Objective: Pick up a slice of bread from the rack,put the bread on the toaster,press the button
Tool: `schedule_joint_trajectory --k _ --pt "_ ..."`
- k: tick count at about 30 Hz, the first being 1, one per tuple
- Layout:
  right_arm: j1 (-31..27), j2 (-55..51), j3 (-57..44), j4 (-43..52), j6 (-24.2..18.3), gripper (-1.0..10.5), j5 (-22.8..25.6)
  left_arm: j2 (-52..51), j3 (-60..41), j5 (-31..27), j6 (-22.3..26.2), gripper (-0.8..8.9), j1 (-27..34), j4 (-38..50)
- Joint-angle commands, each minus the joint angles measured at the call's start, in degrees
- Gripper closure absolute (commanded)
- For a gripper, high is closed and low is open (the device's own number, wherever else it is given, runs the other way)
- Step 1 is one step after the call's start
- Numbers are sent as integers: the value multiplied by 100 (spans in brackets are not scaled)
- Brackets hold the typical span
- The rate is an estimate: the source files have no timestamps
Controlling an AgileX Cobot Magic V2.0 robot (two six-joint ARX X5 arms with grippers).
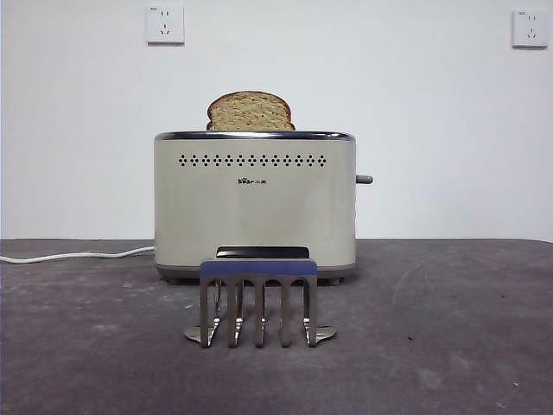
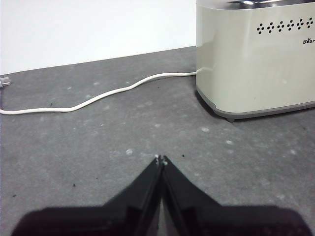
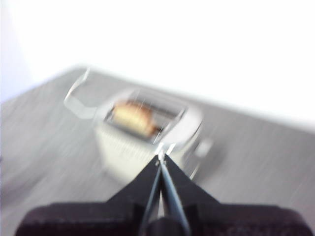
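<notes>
The slice of bread (image 1: 251, 112) stands in the slot of the toaster (image 1: 255, 207), its domed top showing above the chrome rim at upper centre of the front view, and the rack (image 1: 258, 303) in front of the toaster holds nothing between its prongs. So the picking and placing look done; what seems left is the button (image 1: 364, 180), the small dark grey lever stub that juts from the toaster's narrow side wall at centre right and appears to sit high, not yet pressed. The left gripper (image 2: 160, 160) is low over the surface (image 2: 98, 147), its jaws closed to a thin slit and holding nothing, with the toaster's corner at upper right of its own view and the white cord (image 2: 98, 97) snaking across the upper left. The right gripper (image 3: 161, 156) is above the toaster, looking down on it through heavy blur, its jaws also pressed together and empty; the bread shows there as a tan patch in the slot. The bread is wholemeal, with speckled crumb and a dark brown crust. The toaster is a boxy cream-beige shell, smooth and slightly glossy, with a row of small punched holes and a small logo. The rack is polished metal, five upright prongs under a blue-purple bar, on curved feet. The surface is matte dark grey, scuffed and flecked with pale spots.
</notes>
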Motion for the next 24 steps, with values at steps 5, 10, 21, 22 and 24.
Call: schedule_joint_trajectory --k 5,10,21,22,24 --pt "-133 -1456 -2706 2076 -13 946 225 -15 -81 -9 -37 816 13 2" --pt "-131 -2299 -4389 3220 492 946 940 -15 -81 -9 -37 816 13 2" --pt "-122 -3541 -6262 3580 625 946 1652 -15 -81 -9 -37 816 13 2" --pt "-122 -3615 -6371 3580 664 946 1655 -15 -81 -9 -37 816 13 2" --pt "-122 -3742 -6546 3580 706 946 1655 -15 -81 -9 -37 816 13 4"
